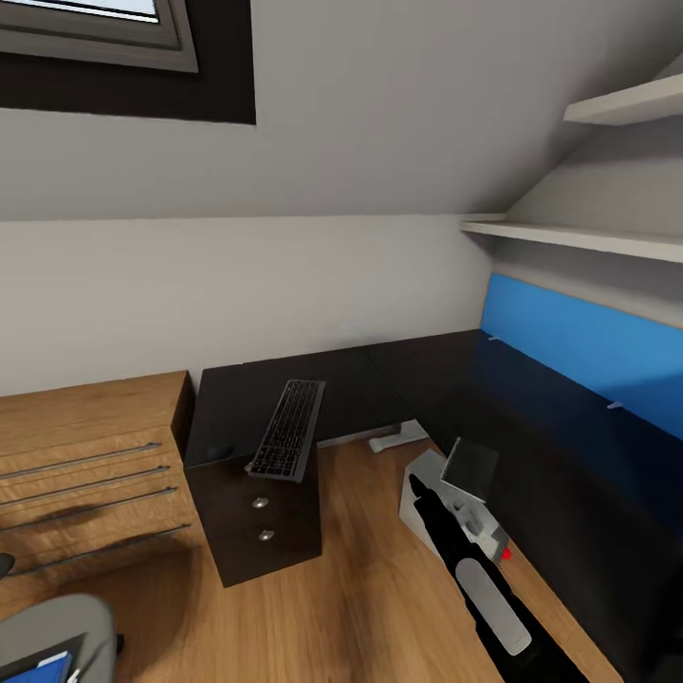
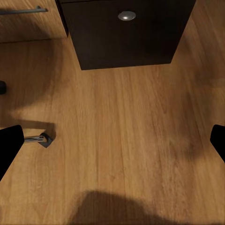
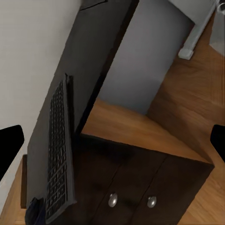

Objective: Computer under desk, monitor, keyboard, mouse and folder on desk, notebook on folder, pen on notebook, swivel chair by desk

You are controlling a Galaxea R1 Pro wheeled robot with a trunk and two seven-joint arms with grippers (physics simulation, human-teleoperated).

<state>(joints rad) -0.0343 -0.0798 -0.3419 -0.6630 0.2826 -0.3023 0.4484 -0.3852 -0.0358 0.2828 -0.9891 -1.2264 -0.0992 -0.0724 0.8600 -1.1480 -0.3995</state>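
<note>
Both tools gape wide and empty; keyboard (image 1: 288,429) overhangs the desk (image 1: 379,375).

Black-and-grey right arm (image 1: 479,588), red mark by the computer

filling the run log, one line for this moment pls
keyboard on desk, overhanging front edge | mouse beside it | folder on swivel chair | both jaws open, empty

Head high over desk (image 1: 379,379); wrists nearer, sharing drawer unit (image 2: 126,37).
</note>
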